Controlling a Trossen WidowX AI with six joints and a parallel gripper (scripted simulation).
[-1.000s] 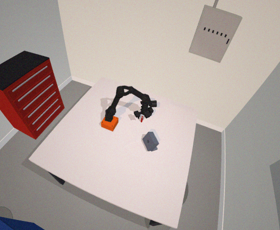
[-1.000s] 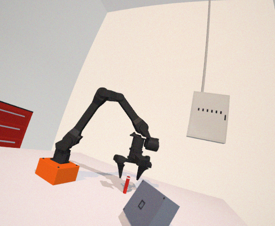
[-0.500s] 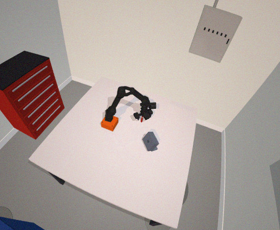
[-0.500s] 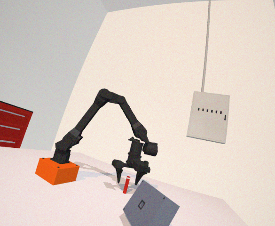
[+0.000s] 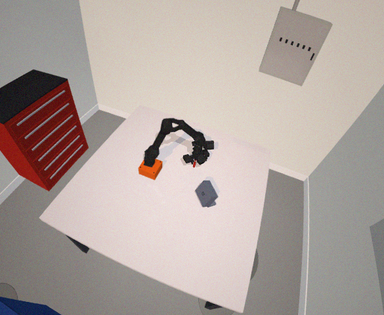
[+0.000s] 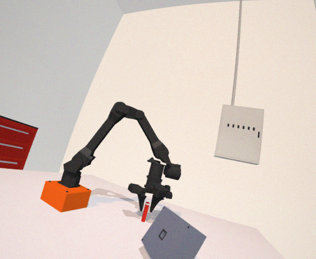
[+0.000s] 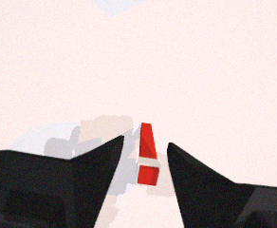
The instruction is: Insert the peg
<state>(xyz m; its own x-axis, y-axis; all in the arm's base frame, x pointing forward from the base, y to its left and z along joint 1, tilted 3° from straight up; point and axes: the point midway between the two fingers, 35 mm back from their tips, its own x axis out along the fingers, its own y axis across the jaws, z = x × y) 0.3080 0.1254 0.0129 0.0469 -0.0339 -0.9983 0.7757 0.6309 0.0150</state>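
Not possible to read any text, label, brand, number or sign, neither at left nor at right, neither near nor far.
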